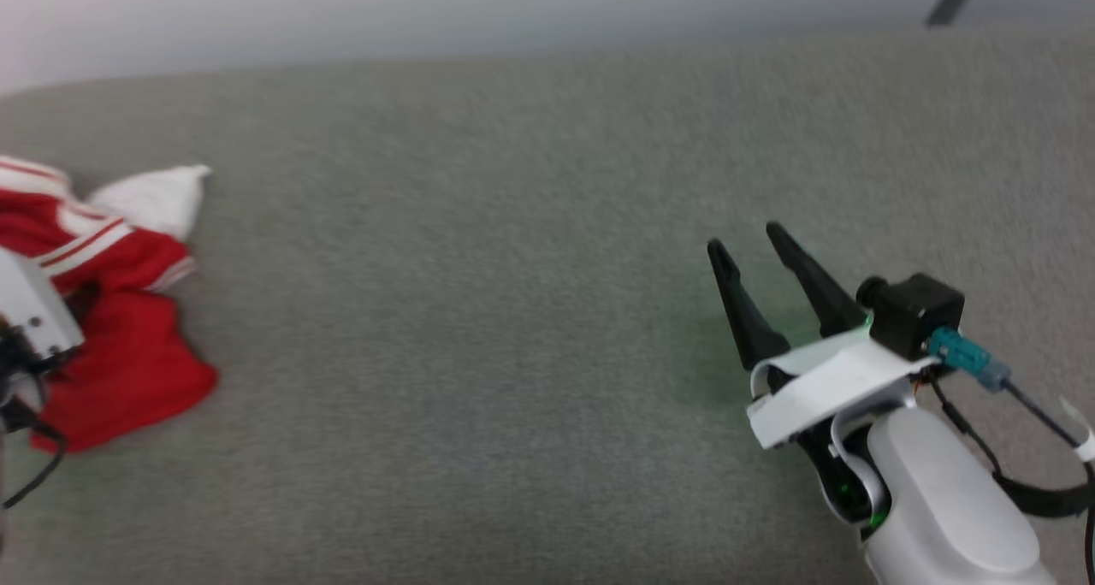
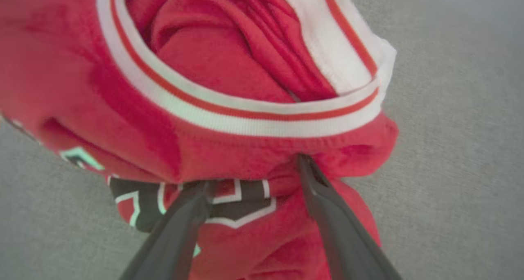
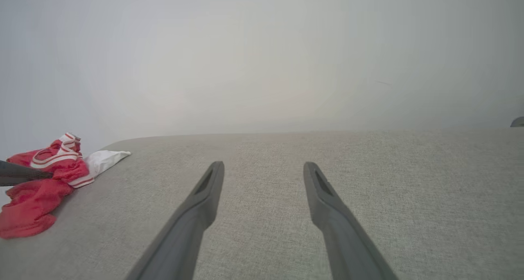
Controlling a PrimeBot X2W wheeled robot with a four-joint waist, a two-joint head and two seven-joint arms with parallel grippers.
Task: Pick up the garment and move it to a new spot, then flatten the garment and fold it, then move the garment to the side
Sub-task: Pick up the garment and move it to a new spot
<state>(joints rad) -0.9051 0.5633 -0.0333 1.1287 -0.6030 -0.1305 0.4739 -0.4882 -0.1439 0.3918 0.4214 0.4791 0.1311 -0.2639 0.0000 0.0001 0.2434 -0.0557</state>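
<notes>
The left fingers (image 2: 327, 214) stand apart, tips dug into a fold of the crumpled red jersey shirt (image 2: 196, 149), likely for a lifting grip. It lies at the head view's left edge; the right fingers (image 1: 740, 307), also spread, hover well apart.

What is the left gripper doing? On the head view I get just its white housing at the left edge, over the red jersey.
Observer: The left wrist view shows the left gripper open, its fingertips at a fold of the red jersey just under the striped trim.
Operator: Any lettering in sight there?
Observer: Yes, crumpled black, white-outlined lettering shows between the two fingers.
</notes>
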